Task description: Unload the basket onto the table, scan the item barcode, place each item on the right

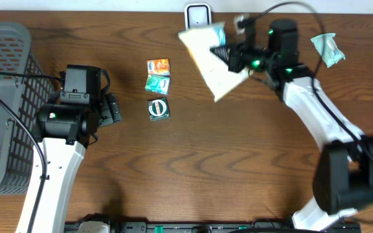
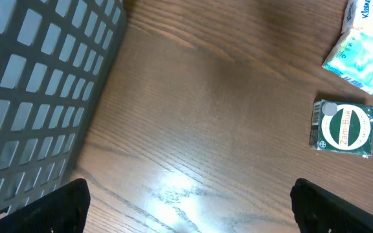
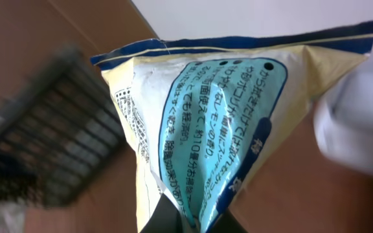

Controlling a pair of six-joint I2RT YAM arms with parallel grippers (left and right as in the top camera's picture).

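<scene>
Pouch [image 1: 206, 61] near scanner [image 1: 197, 13], far edge

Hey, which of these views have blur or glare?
Overhead: the cream bag and the right arm holding it are smeared, the rest crisp. Left wrist: a pale glare patch on the table near the bottom edge; the Zam-Buk packet is sharp. Right wrist: the bag's print is legible, the dark grid at left is blurred.

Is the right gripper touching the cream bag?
Touching. The right wrist view shows the bag with its lower edge pinched between the closed fingers of the right gripper.
</scene>
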